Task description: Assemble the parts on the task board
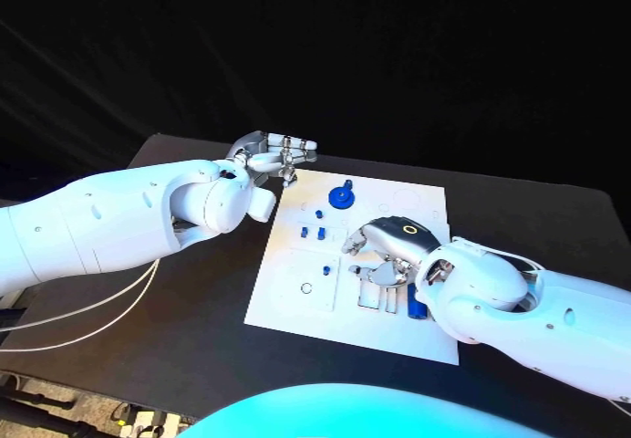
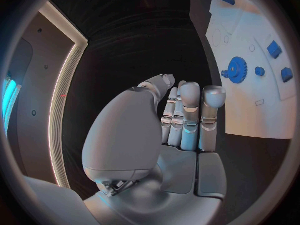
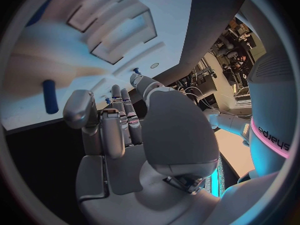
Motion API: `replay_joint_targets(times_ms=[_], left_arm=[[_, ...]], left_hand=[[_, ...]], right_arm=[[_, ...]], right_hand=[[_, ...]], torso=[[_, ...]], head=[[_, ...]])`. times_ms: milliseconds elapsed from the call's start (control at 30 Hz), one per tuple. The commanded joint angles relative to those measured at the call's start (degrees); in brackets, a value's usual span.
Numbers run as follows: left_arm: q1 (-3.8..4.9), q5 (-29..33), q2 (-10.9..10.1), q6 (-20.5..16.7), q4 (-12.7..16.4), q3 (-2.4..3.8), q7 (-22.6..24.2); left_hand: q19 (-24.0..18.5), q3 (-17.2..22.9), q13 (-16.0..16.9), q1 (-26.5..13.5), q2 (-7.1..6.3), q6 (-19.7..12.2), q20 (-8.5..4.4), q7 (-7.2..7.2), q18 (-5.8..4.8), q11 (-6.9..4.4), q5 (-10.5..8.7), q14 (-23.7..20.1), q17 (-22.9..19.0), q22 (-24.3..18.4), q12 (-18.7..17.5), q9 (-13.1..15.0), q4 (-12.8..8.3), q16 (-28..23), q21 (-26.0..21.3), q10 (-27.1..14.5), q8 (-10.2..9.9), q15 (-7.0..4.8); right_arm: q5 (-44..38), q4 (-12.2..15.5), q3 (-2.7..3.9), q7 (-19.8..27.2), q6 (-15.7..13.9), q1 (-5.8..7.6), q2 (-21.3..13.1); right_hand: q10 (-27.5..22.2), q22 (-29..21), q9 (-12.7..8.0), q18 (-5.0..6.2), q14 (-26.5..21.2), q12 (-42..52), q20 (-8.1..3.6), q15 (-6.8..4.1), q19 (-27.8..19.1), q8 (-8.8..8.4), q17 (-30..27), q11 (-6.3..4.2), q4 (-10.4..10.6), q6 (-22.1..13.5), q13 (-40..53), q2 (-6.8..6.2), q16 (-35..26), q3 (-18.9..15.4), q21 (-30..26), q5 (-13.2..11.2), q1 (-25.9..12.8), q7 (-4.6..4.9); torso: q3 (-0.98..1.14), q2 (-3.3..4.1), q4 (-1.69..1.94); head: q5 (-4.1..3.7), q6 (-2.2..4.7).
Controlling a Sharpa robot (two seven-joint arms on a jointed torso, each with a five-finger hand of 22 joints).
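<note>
The board lies in the middle of the black surface. The left hand hovers just off the board's far left corner, fingers straight and close together, holding nothing. The right hand is over the board's middle, fingers curled downward; whether it holds anything I cannot tell. A blue gear stands on the far part of the board, small blue parts near it, and a blue peg lies by the right wrist.

Bare black table lies open toward nine o'clock of the task board; the right hand crowds its middle.
</note>
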Motion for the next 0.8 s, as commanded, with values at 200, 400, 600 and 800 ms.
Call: replay_joint_targets(times_ms=[200, 400, 600, 800], left_arm=[[0.07, 0.2, -0.1, 1.1, 0.0, -0.03, 0.2], [0.06, 0.2, 0.1, 1.4, -0.3, -0.09, 0.2], [0.06, 0.2, 0.6, 1.3, -0.9, -0.16, 0.3], [0.06, 0.2, 0.7, 1.4, -0.7, -0.22, 0.3]], left_hand=[[-0.4, -0.1, 0.1, 0.2, 0.22, -0.4, 0.17, -0.13, 0.52, 0.07, 0.01, -0.5, -0.1, 0.0, 0.3, -0.1, -0.3, -0.4, -0.1, -0.5, -0.3, 0.03], [-0.4, -0.1, 0.1, 0.2, 0.22, -0.4, 0.17, -0.13, 0.52, 0.07, 0.01, -0.5, -0.1, 0.0, 0.3, -0.1, -0.3, -0.4, -0.1, -0.5, -0.3, 0.03], [-0.4, -0.1, 0.1, 0.2, 0.24, -0.4, 0.18, -0.13, 0.53, 0.06, 0.01, -0.5, 0.0, 0.0, 0.3, -0.1, -0.3, -0.3, -0.2, -0.5, -0.2, 0.03], [-0.4, -0.1, 0.1, 0.2, 0.24, -0.4, 0.18, -0.13, 0.53, 0.06, 0.01, -0.5, 0.0, 0.0, 0.3, -0.1, -0.3, -0.3, -0.2, -0.5, -0.2, 0.03]], right_arm=[[1.0, 1.2, 0.41, -0.5, 0.1, 3.72, -6.0], [2.7, -1.4, 0.49, 1.3, 3.5, 5.31, -7.7], [3.3, -3.0, 0.47, 2.6, 6.5, 5.46, -7.6], [3.0, -4.0, 0.39, 2.8, 8.2, 5.32, -6.7]], right_hand=[[-0.9, -0.1, -0.4, -0.03, 2.7, 0.8, 0.17, 0.32, -0.3, -0.10, 0.7, -0.04, 0.2, -0.9, -0.4, -0.54, -0.7, -1.6, -0.5, 0.1, -0.3, -1.11], [-2.4, -0.6, -0.8, 0.17, 2.7, 1.5, 0.40, 0.49, -0.8, 0.06, 0.6, 0.27, 0.6, -1.9, -1.1, -0.70, -0.7, -5.1, -1.9, 0.1, -0.2, -1.89], [-2.8, -0.7, -0.9, 0.22, 2.8, 1.9, 0.42, 0.52, -0.8, 0.17, 0.8, 0.31, 0.4, -1.8, -1.3, -0.34, -0.5, -6.0, -2.1, 0.2, 0.6, -2.12], [-1.8, -0.2, -0.8, 0.09, 2.9, 3.1, 0.31, 0.33, -0.2, 0.35, 1.1, 0.01, 0.5, -1.3, -1.3, 0.58, -0.3, -6.6, -1.4, 0.0, 1.2, -2.47]], torso=[[-0.01, -0.08, -0.22], [-0.02, -0.14, -0.36], [-0.01, -0.12, -0.12], [-0.04, -0.08, -0.15]], head=[[-1.70, 0.80], [-2.25, 1.04], [-2.40, 1.09], [-2.40, 1.05]])
